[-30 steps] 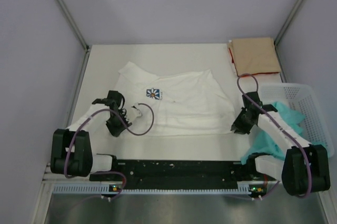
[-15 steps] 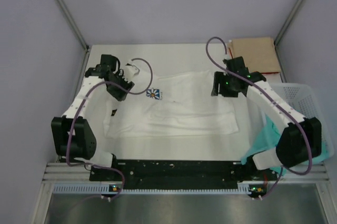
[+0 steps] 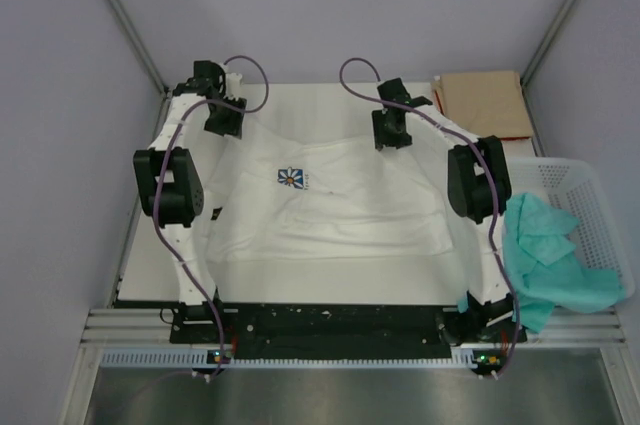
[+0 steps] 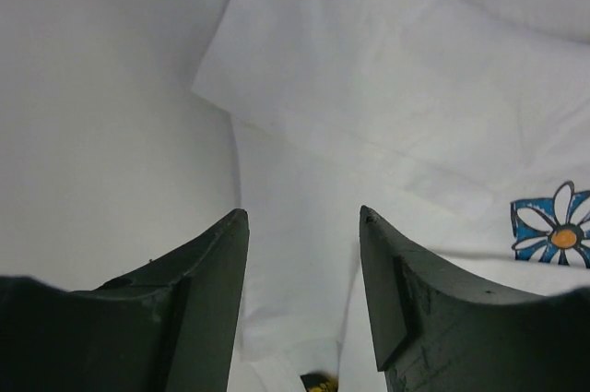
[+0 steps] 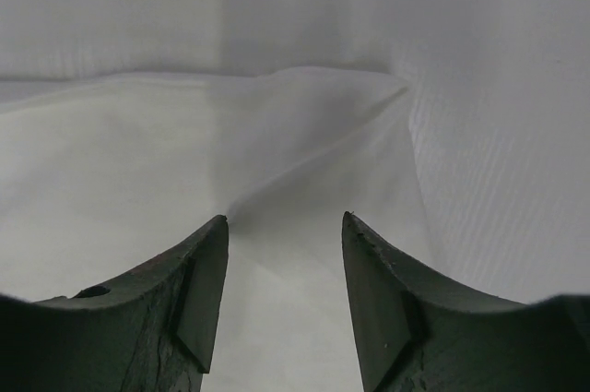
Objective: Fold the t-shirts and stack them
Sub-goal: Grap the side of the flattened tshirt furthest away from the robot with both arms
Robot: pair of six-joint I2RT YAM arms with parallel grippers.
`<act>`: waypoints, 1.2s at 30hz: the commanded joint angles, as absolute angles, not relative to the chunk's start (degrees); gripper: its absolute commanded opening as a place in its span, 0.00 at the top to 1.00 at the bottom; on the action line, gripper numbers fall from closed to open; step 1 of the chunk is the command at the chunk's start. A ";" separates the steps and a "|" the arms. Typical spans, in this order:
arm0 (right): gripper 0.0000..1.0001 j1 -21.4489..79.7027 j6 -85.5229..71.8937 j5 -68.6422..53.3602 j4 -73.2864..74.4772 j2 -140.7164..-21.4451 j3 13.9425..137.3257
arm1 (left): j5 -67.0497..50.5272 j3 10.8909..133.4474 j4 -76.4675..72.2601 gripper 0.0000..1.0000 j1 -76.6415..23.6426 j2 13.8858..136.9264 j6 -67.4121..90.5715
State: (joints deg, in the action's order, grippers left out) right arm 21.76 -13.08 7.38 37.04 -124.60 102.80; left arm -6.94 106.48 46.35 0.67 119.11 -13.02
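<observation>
Left pincer (image 4: 302, 217) and right pincer (image 5: 284, 223) are held released over the white tee (image 3: 340, 210). Spreading is judged in hand; far corners must be gripped next.

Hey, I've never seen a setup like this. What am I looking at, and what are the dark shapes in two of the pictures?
It is a robot: a left arm and a right arm bolted at the near edge of a table. The wide picture is from a camera above and behind them. The other two are from wrist cameras; the dark shapes are each arm's own pincer. A white shirt with a blue daisy lies spread out, both arms reaching to its far edge. The left pincer and right pincer are open, gripping nothing I can see. A folded tan shirt lies far right. A teal cloth spills from a basket at the right.
</observation>
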 commanded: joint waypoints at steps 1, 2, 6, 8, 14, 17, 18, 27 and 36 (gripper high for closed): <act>0.50 22.68 -11.08 7.21 37.62 -130.16 109.42 | -9.04 114.24 46.84 0.44 3.16 126.10 -6.08; 0.51 22.68 -11.25 7.12 37.62 -130.95 109.77 | -9.49 116.08 47.11 0.44 3.69 128.30 -5.19; 0.54 22.59 -11.51 8.00 37.62 -131.22 109.78 | -9.32 120.58 46.06 0.42 6.85 133.41 -1.50; 0.55 22.76 -11.69 8.78 37.62 -129.91 109.34 | -9.67 121.37 45.62 0.41 7.64 134.90 -0.79; 0.53 22.85 -12.04 8.44 37.62 -129.46 111.79 | -14.93 121.55 45.70 0.41 7.73 137.11 -0.88; 0.51 23.29 -12.92 8.53 37.62 -130.34 112.06 | -15.12 121.64 45.27 0.41 7.73 137.37 -0.27; 0.50 23.38 -13.18 8.79 37.62 -130.86 112.15 | -14.94 121.64 44.92 0.42 7.73 137.55 -0.26; 0.57 23.38 -14.41 9.14 37.71 -134.73 111.44 | -14.85 123.83 42.19 0.43 7.82 140.18 2.55; 0.87 23.38 -13.71 10.81 37.97 -133.68 110.30 | -17.57 123.58 39.82 0.65 7.82 138.70 2.55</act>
